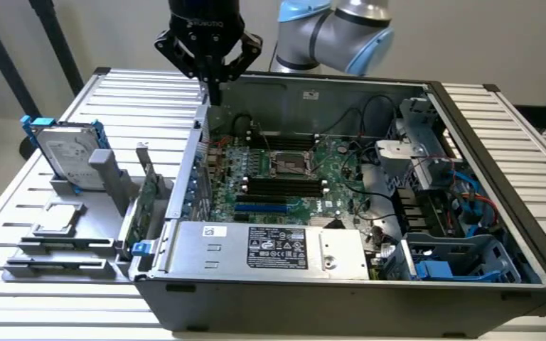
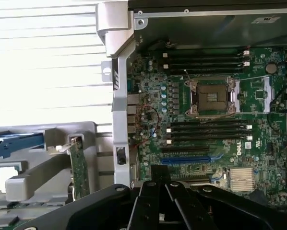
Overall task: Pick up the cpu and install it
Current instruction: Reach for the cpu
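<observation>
The cpu (image 1: 57, 217) is a small flat silver square lying in a grey holder on the slatted table, at the exterior view's left of the open computer case. In the wrist view the cpu (image 2: 4, 174) shows as a pale square in that holder. The empty cpu socket (image 1: 287, 165) sits in the middle of the green motherboard, with its metal frame around it (image 2: 213, 96). My gripper (image 1: 213, 96) hangs shut and empty above the case's back corner, well above and behind the cpu. Its black fingers (image 2: 153, 191) press together.
A silver hard drive (image 1: 65, 150) with blue brackets stands upright behind the cpu. A green expansion card (image 1: 146, 192) stands in the holder next to the case wall. The grey power supply box (image 1: 273, 249) with a label fills the case's front. Cables and drive bays (image 1: 443, 185) crowd its right side.
</observation>
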Robot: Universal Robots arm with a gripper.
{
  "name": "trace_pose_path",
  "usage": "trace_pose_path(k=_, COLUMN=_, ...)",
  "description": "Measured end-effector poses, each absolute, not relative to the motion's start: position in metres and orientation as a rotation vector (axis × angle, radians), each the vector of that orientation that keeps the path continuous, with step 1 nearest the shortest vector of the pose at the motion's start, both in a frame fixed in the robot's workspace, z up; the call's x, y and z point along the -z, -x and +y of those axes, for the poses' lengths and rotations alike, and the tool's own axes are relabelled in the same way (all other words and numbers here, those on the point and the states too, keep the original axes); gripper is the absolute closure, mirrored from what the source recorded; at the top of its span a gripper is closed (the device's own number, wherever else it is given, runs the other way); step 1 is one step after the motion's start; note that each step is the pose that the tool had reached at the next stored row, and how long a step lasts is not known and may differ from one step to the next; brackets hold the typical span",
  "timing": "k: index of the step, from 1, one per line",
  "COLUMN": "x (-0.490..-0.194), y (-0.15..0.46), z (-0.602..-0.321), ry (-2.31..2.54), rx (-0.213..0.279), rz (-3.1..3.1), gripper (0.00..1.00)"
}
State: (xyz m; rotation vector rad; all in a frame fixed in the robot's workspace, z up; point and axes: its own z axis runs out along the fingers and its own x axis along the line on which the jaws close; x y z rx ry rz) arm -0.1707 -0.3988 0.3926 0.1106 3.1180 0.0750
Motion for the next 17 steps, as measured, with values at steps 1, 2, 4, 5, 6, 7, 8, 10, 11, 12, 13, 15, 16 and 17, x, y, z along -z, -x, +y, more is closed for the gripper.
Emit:
trace_pose_path(k=1, x=-0.393, y=0.175, z=-0.399, ry=-0.11, rx=-0.075, rz=3.118, gripper=0.89)
trace_pose_path(k=2, x=-0.393, y=0.18, z=-0.399, ry=-0.11, rx=-0.075, rz=3.118, gripper=0.89)
trace_pose_path(k=4, x=-0.393, y=0.189, z=-0.399, ry=-0.111, rx=-0.075, rz=3.118, gripper=0.89)
trace_pose_path(k=5, x=-0.393, y=0.193, z=-0.399, ry=-0.11, rx=-0.075, rz=3.118, gripper=0.89)
trace_pose_path(k=6, x=-0.393, y=0.198, z=-0.399, ry=-0.11, rx=-0.075, rz=3.118, gripper=0.89)
trace_pose_path(k=7, x=-0.393, y=0.203, z=-0.399, ry=-0.11, rx=-0.075, rz=3.118, gripper=0.89)
trace_pose_path(k=8, x=-0.393, y=0.207, z=-0.399, ry=-0.111, rx=-0.075, rz=3.118, gripper=0.89)
trace_pose_path(k=10, x=-0.393, y=0.216, z=-0.399, ry=-0.11, rx=-0.075, rz=3.118, gripper=0.89)
trace_pose_path(k=11, x=-0.393, y=0.221, z=-0.399, ry=-0.11, rx=-0.075, rz=3.118, gripper=0.89)
trace_pose_path(k=12, x=-0.393, y=0.225, z=-0.399, ry=-0.111, rx=-0.074, rz=3.118, gripper=0.89)
trace_pose_path(k=13, x=-0.393, y=0.23, z=-0.399, ry=-0.11, rx=-0.074, rz=3.118, gripper=0.89)
trace_pose_path(k=15, x=-0.393, y=0.239, z=-0.399, ry=-0.11, rx=-0.074, rz=3.118, gripper=0.89)
trace_pose_path(k=16, x=-0.393, y=0.243, z=-0.399, ry=-0.11, rx=-0.074, rz=3.118, gripper=0.89)
trace_pose_path(k=17, x=-0.393, y=0.248, z=-0.399, ry=-0.111, rx=-0.073, rz=3.118, gripper=0.89)
